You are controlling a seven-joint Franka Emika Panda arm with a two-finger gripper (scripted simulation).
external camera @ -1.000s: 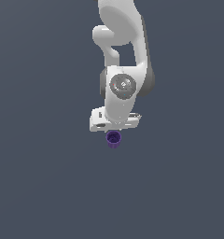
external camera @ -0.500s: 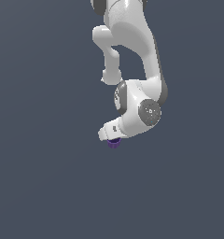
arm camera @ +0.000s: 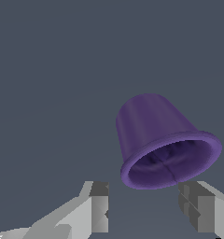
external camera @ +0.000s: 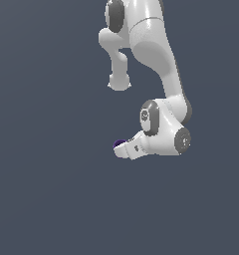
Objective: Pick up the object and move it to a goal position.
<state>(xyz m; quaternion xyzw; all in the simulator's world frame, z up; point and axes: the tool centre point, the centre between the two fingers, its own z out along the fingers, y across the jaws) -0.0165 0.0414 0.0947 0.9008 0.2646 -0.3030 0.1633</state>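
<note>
Wrist view: purple cup (arm camera: 153, 135) stands upright, hollow mouth toward the cam, just beyond the fingertips (arm camera: 100, 205). Gripper (arm camera: 146, 207) spread wide, fingers well apart w/ a clear gap btwn them, holding nothing; cup isn't btwn the pads. Grey floor (arm camera: 48, 70) all round.

Exterior view: arm (external camera: 151, 55) bent low, gripper (external camera: 122, 151) pointing to the exterior view's left. Only a sliver of cup (external camera: 119, 143) shows at the gripper's tip, prob. touching it, but too small to be sure.
</note>
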